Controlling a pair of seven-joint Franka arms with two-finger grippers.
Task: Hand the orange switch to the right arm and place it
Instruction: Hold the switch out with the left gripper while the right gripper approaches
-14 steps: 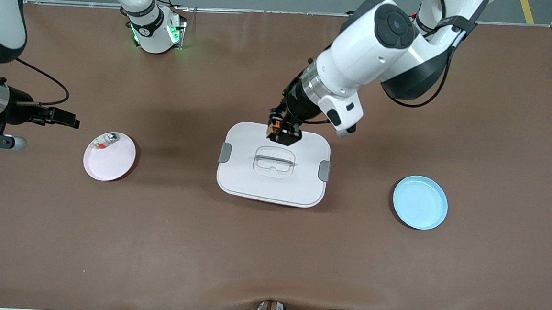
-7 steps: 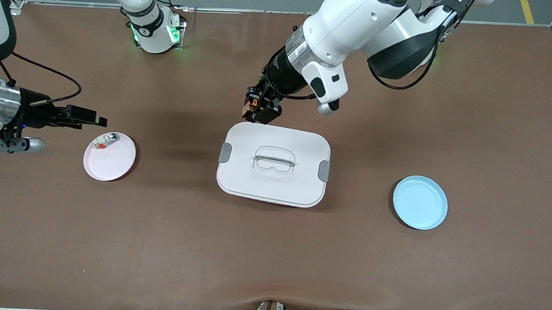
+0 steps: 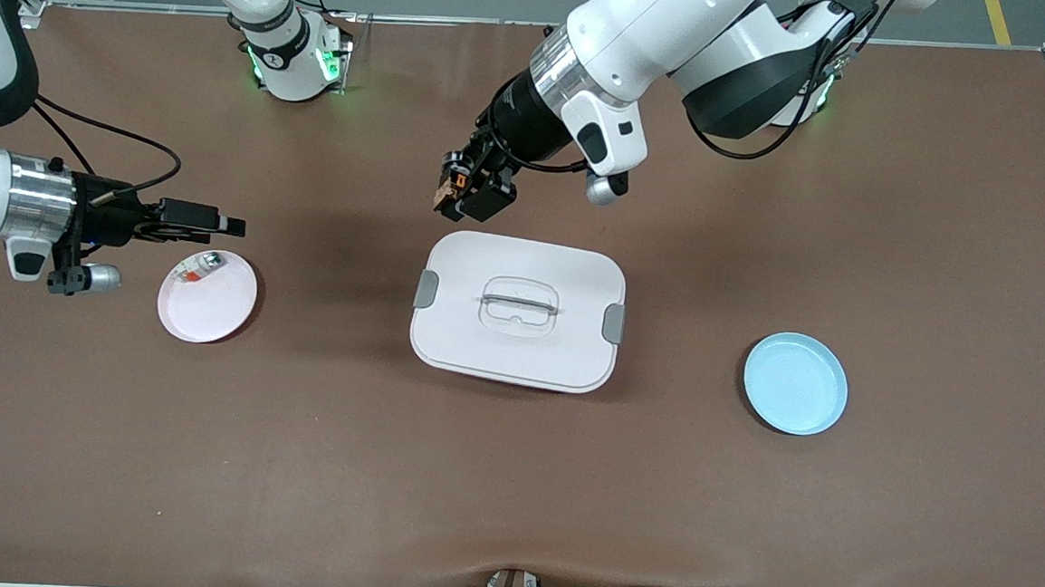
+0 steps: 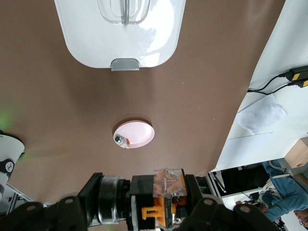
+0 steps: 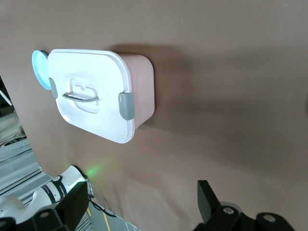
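The left gripper (image 3: 461, 192) is clamping the orange switch (image 3: 453, 187) and hanging in the air over bare table just off the edge of the lidded white box (image 3: 518, 310) that faces the robots' bases. In the left wrist view the orange switch (image 4: 166, 198) is showing pinched between the black fingers. The right gripper (image 3: 205, 218) is standing with its jaws spread and empty, pointing down at a slant toward the left arm's end, over the table just beside the pink plate (image 3: 213, 306), which is carrying a small red-white-silver piece (image 3: 199, 266). The switch is lying toward the left arm's end from the right gripper, well apart, with bare table between them; closing that gap looks like the handover's hinge. A blue plate (image 3: 795, 384) is sitting beyond the white box from the pink plate.
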